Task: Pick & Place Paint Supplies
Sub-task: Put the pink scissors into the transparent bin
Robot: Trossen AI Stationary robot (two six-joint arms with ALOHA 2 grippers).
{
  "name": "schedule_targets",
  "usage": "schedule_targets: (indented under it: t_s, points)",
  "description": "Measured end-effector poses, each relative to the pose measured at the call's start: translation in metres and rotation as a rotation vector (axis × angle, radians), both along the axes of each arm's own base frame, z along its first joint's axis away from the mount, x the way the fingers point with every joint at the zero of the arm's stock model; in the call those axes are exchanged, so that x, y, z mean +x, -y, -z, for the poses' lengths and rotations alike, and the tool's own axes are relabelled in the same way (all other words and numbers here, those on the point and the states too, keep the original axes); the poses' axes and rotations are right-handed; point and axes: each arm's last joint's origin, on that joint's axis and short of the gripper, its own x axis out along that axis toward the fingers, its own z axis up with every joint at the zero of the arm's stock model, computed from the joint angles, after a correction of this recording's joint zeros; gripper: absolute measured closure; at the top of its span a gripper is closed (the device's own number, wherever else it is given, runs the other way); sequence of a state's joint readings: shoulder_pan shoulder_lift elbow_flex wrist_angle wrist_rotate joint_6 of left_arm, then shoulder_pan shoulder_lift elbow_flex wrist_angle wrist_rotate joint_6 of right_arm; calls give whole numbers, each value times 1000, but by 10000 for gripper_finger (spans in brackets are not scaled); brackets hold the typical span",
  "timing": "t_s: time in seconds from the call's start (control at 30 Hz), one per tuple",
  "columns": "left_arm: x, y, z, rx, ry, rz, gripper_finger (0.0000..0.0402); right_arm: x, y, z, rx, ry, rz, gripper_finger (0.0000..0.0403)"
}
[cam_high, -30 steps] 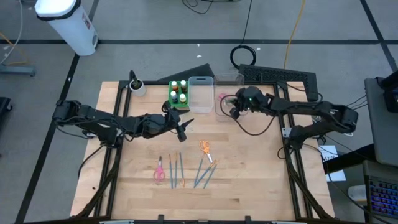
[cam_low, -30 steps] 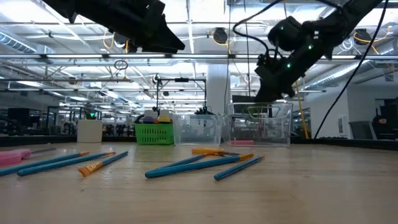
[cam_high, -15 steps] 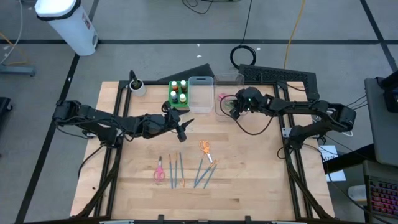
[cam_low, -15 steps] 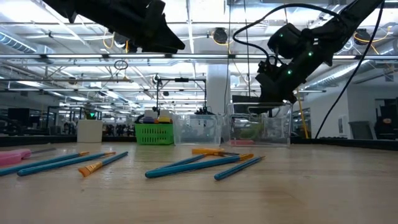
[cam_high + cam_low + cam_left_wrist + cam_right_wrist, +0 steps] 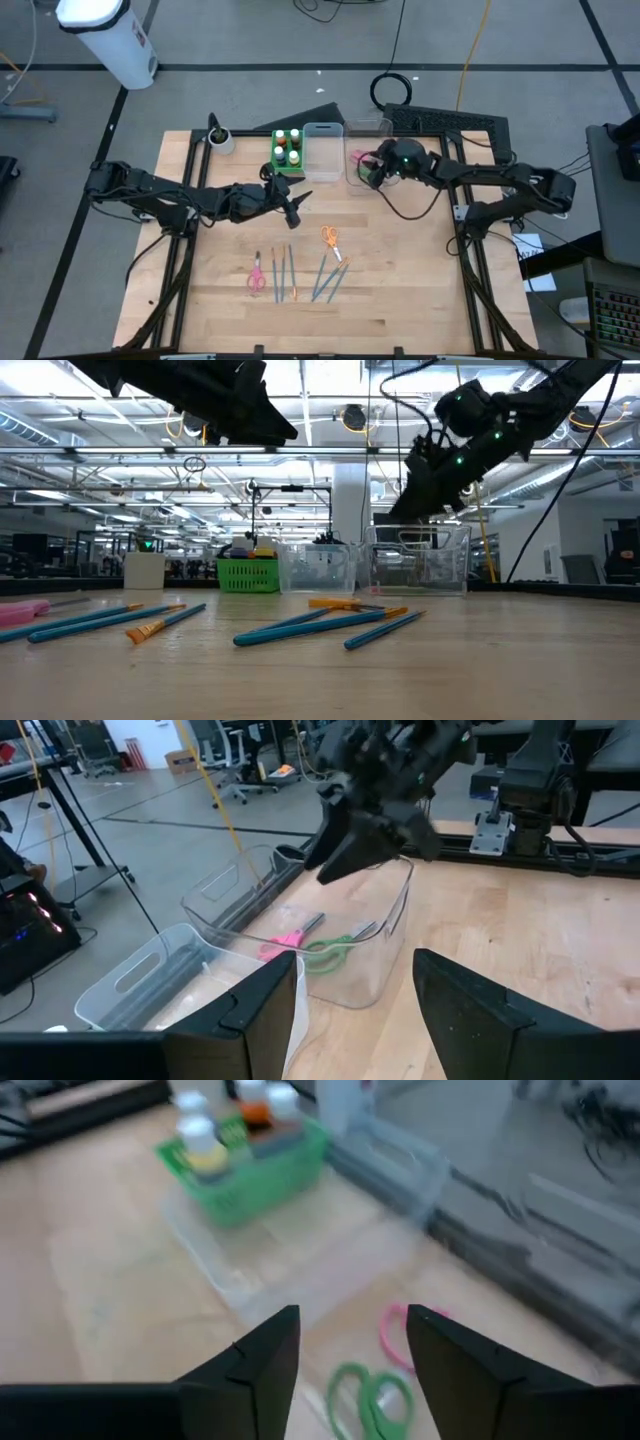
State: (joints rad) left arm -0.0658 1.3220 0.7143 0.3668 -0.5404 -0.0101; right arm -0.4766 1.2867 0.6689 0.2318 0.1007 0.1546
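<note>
My right gripper (image 5: 368,170) hangs open over the right clear bin (image 5: 365,135) at the table's far side. Green scissors (image 5: 370,1395) and pink scissors (image 5: 395,1330) lie flat on that bin's floor, below its fingers. My left gripper (image 5: 295,205) waits open above the table's middle, empty. Orange scissors (image 5: 331,240), another pink pair (image 5: 256,274) and several thin brushes (image 5: 283,268) lie flat on the wood nearer the front. White-capped paint bottles (image 5: 287,147) stand in a green tray.
A second clear bin (image 5: 322,150) stands between the green tray (image 5: 276,165) and the right bin. A white cup (image 5: 219,140) sits at the far left corner. Bare wood lies to the left and right of the brushes.
My right gripper has opened over the right bin and let go of the green scissors, which now lie on the bin's floor beside the pink pair. The gripper has risen a little above the bin.
</note>
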Motion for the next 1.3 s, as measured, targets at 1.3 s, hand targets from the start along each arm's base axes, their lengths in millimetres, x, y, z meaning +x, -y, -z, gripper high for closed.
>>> schedule_targets:
  t_s: [1.3]
  points:
    - [-77,99,71,-1120,-968,109,192,16,-144,-49,-61,309,-572,236]
